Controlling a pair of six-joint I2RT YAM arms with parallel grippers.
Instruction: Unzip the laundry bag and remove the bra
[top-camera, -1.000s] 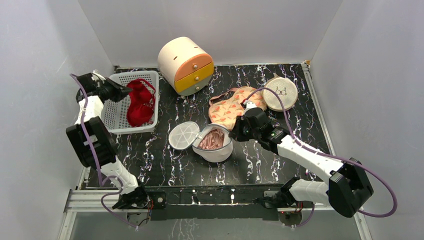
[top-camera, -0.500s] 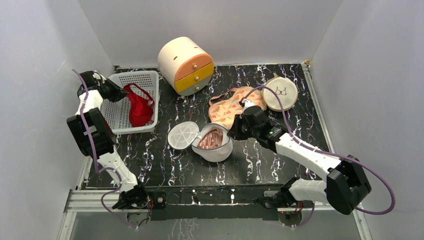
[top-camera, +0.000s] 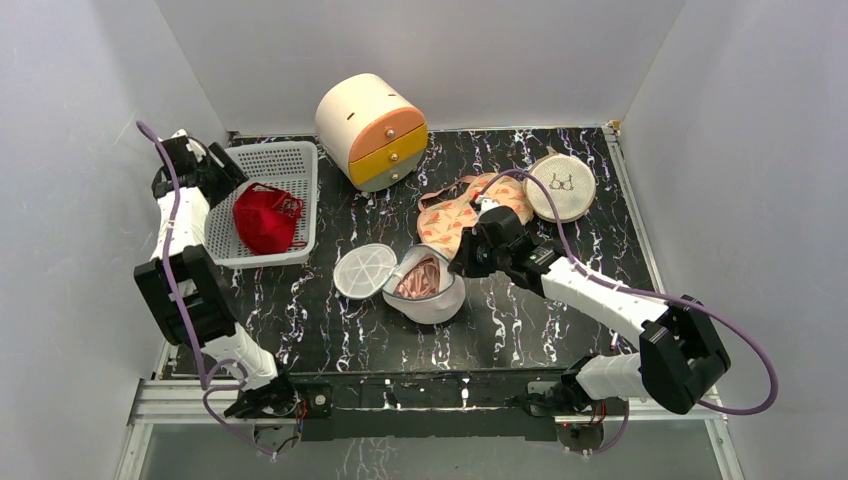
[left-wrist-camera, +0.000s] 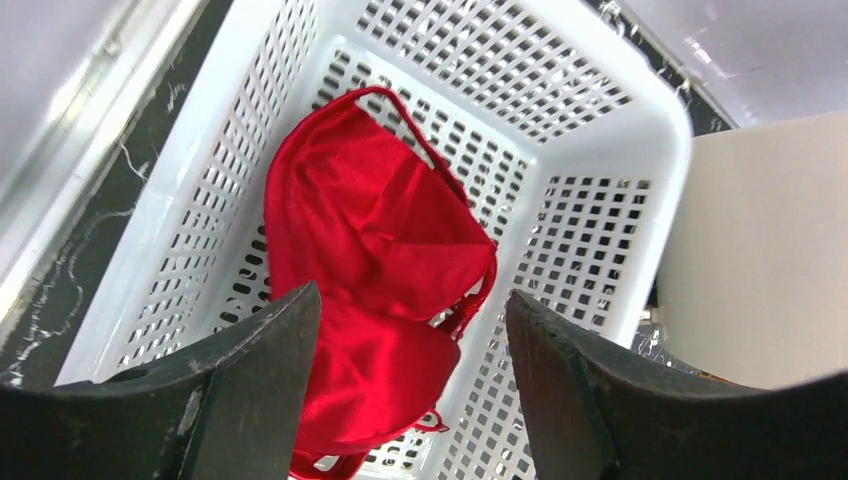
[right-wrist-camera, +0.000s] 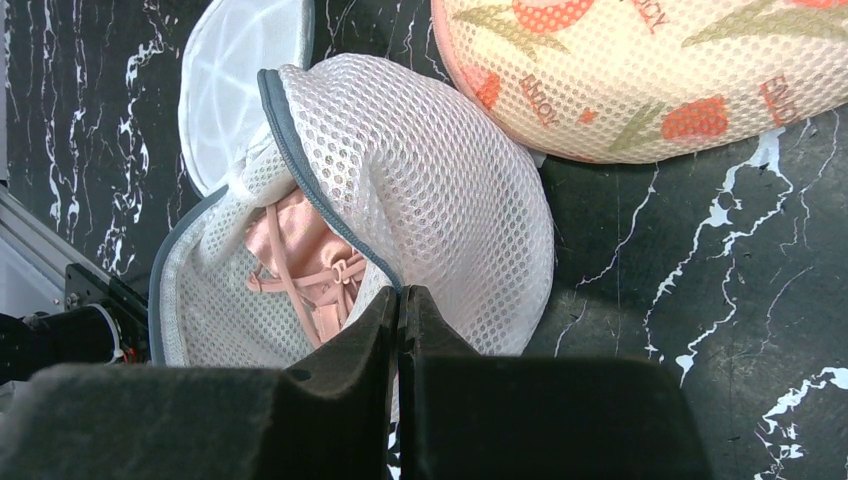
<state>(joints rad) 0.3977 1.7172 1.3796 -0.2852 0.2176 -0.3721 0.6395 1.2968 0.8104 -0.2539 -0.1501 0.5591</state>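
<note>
The left gripper (left-wrist-camera: 410, 300) hangs wide open and empty above a red bra (left-wrist-camera: 380, 260) lying in the white basket (left-wrist-camera: 600, 150). The laundry bag (right-wrist-camera: 440, 180) sits unzipped in the middle of the table (right-wrist-camera: 650, 260) (a pink bra (right-wrist-camera: 300, 260) shows inside). The right gripper (right-wrist-camera: 400, 295) is pinched tight at its rim, possibly nipping the mesh.

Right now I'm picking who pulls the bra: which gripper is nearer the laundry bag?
Right gripper, at the rim of the laundry bag; left gripper far off, over the basket.

White perforated basket (top-camera: 270, 148) far left; cream drawer cabinet (top-camera: 370, 125) at back; fruit-print pouch (top-camera: 450, 222) beside round beige pouch (top-camera: 562, 185).
</note>
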